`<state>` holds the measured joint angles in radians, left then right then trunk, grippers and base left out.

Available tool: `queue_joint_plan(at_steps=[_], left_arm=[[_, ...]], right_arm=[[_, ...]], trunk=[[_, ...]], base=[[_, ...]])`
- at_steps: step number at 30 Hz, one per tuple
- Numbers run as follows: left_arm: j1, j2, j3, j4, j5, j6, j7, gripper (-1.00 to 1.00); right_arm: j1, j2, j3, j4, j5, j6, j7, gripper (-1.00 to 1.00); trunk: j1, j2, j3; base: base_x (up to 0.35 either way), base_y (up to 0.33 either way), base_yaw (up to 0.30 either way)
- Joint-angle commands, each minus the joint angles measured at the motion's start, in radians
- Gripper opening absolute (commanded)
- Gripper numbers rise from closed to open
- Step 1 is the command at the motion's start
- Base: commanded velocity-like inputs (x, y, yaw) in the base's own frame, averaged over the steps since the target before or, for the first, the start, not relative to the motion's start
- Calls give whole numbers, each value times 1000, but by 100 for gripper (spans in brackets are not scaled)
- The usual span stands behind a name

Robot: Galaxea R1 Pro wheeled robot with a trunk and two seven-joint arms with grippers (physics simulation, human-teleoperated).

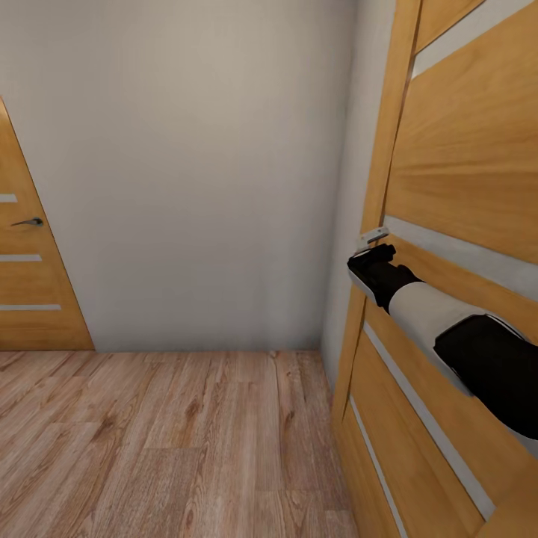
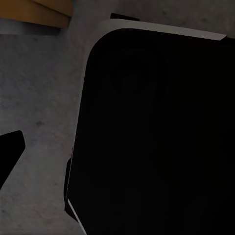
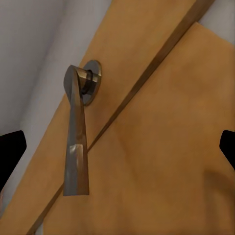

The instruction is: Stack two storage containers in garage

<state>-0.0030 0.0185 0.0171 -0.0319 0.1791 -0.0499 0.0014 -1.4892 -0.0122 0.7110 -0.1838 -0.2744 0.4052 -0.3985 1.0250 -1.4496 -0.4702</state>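
Reaching right gripper (image 3: 117, 147), jaws spread, toward door handle (image 3: 77, 142); wooden door (image 1: 456, 224) alongside

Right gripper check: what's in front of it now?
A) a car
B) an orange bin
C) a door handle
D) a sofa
C: the right wrist view shows a metal lever handle on the wooden door, with the open fingertips either side of it.

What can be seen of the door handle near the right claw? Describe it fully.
The door handle is a flat, tapered lever of brushed grey-brown metal on a round rosette, fixed to the wooden door beside its frame. In the right wrist view it lies in line with the open right claw, nothing gripping it. From the head camera, the handle is hidden behind the right gripper; contact cannot be told.
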Motion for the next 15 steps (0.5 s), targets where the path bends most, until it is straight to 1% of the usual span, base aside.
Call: queue_joint_plan(at_steps=[1,15], left_arm=[[0,0,1,0,5,-2,0,100],[0,0,1,0,5,-2,0,100]], right_arm=[[0,-32,4,-2,-2,11,-8,100],[0,-35,4,-2,-2,12,-8,100]], trunk=[[0,0,-1],[0,0,-1]], base=[[0,0,0],[0,0,0]])
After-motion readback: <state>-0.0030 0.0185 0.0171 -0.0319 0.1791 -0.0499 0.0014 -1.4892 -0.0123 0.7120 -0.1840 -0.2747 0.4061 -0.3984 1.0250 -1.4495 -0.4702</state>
